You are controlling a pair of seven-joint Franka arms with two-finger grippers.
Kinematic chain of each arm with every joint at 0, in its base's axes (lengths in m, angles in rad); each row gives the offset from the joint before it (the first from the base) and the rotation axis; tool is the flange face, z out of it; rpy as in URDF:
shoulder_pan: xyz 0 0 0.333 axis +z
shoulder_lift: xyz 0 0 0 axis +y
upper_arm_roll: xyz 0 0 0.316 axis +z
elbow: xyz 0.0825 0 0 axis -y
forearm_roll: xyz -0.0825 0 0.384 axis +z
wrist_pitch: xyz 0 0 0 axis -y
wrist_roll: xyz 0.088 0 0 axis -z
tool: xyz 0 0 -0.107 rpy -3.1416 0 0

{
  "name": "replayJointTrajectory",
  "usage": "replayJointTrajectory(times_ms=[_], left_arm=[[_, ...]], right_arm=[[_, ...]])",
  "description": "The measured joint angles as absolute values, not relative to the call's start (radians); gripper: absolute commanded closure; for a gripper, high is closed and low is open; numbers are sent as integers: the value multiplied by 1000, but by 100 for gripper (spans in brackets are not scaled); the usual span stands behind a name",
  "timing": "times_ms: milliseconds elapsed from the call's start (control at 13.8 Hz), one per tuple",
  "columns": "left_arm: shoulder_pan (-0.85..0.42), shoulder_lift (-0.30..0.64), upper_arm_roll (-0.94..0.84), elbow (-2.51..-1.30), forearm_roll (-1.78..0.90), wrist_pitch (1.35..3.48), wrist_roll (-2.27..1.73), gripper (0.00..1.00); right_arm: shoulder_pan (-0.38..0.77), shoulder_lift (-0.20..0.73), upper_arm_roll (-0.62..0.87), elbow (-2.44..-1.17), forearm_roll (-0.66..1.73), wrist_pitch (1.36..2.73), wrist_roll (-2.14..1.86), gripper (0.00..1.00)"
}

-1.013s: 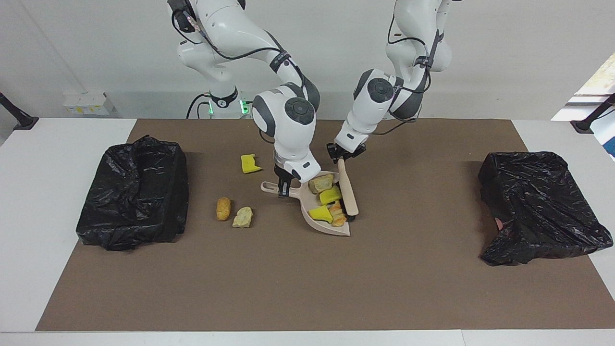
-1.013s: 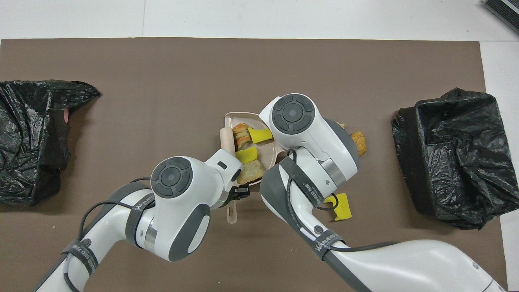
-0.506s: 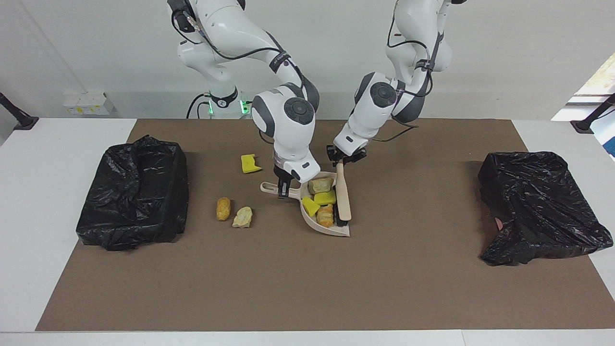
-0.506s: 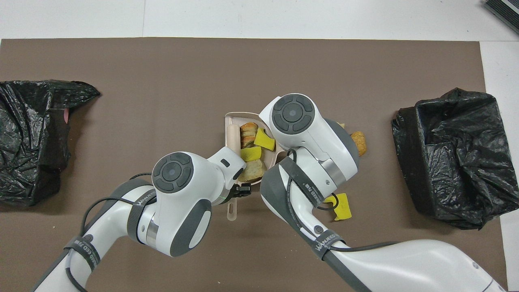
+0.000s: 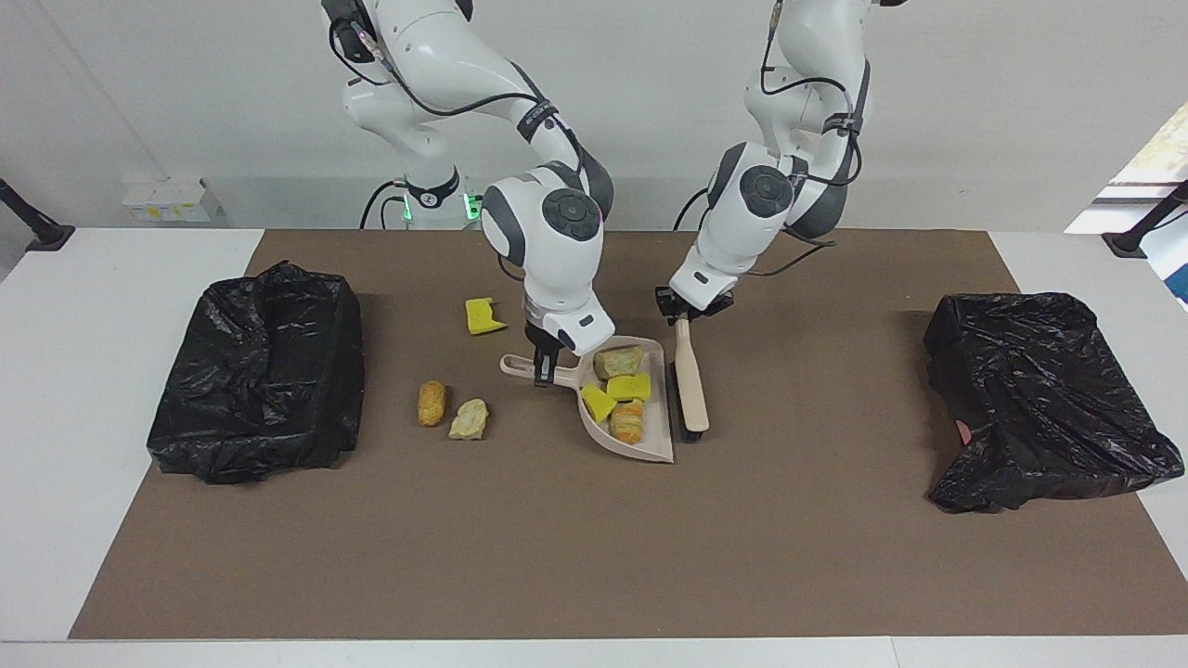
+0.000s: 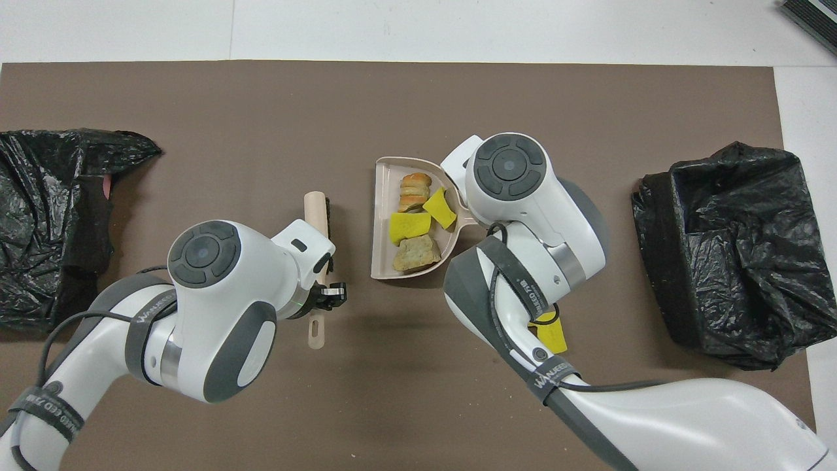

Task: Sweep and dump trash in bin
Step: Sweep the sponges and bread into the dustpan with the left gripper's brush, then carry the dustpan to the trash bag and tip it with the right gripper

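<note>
The beige plastic dustpan (image 5: 631,408) held above the tabletop carries four trash scraps: two yellow sponge chunks (image 5: 628,386) and two tan bread-like lumps (image 5: 619,360). The right hand (image 5: 546,364) grips its handle. Just beside the dustpan, the left hand (image 5: 684,315) clamps the beige brush (image 5: 690,380). Three loose scraps (image 5: 469,419) lie near it, toward the black-bagged bin (image 5: 260,371). They look light and soft, likely to tumble, so sweeping suits better than pinching.
</note>
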State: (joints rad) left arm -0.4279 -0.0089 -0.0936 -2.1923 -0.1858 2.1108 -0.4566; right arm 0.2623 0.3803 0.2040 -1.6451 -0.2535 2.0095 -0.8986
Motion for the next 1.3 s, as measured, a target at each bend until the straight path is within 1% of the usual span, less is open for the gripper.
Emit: replayJointTrajectory(times_ms=[145, 289, 434, 579, 796, 868, 941, 1013, 1085, 1158, 1302], left_arm=[[-486, -39, -98, -2233, -140, 2111, -527, 100], [-557, -71, -104, -2269, -123, 2118, -618, 100], [-625, -94, -108, -2296, -120, 2140, -700, 100], [-705, -102, -110, -2324, -119, 2165, -773, 100], [-801, -102, -114, -2372, -116, 2213, -855, 100], [-816, -102, -115, -2390, -116, 2236, -872, 94], [-820, -102, -114, -2403, -116, 2250, -878, 70], [-819, -102, -112, -2408, -115, 2256, -878, 41], [-815, -102, -106, -2410, -114, 2258, -878, 2], [-802, -102, -100, -2410, -113, 2258, -879, 0], [-751, -100, -93, -2406, -111, 2257, -877, 0]], right_arm=[[207, 352, 203, -1644, -190, 2020, -997, 100], [113, 316, 200, -1644, -92, 2020, -1156, 100], [9, 282, 199, -1644, -62, 2010, -1277, 100], [-107, 250, 199, -1644, -44, 1971, -1408, 100], [-294, 229, 198, -1645, 12, 1956, -1617, 100], [-358, 227, 198, -1645, 31, 1950, -1695, 100], [-415, 227, 198, -1643, 39, 1937, -1763, 100], [-463, 226, 197, -1640, 42, 1922, -1826, 100], [-508, 224, 196, -1636, 43, 1912, -1889, 100], [-545, 220, 194, -1634, 42, 1908, -1940, 100], [-592, 210, 179, -1633, 5, 1906, -2000, 100]])
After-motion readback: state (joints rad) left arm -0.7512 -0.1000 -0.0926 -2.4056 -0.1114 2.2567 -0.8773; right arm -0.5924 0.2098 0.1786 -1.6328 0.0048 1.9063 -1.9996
